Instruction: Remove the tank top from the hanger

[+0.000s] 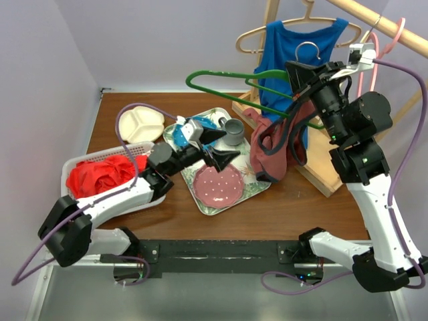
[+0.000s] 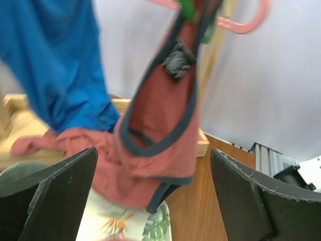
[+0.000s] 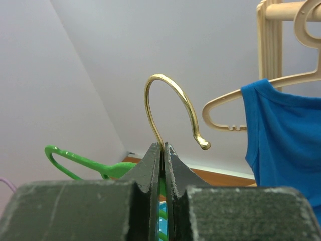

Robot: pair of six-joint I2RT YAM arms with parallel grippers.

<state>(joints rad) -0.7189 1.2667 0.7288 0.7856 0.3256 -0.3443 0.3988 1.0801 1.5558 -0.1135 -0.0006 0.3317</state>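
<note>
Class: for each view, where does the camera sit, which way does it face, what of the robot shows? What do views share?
Top external: above and behind the bases, looking down on the table; both arms show, left gripper open, right gripper raised.
Left wrist: on the left arm, facing the red tank top; its spread fingers frame it.
Right wrist: on the right arm, looking across at the wall and rack; its fingers shut on the hanger hook.
Shared: blue top shows in all three; green hanger in top and right wrist.
</note>
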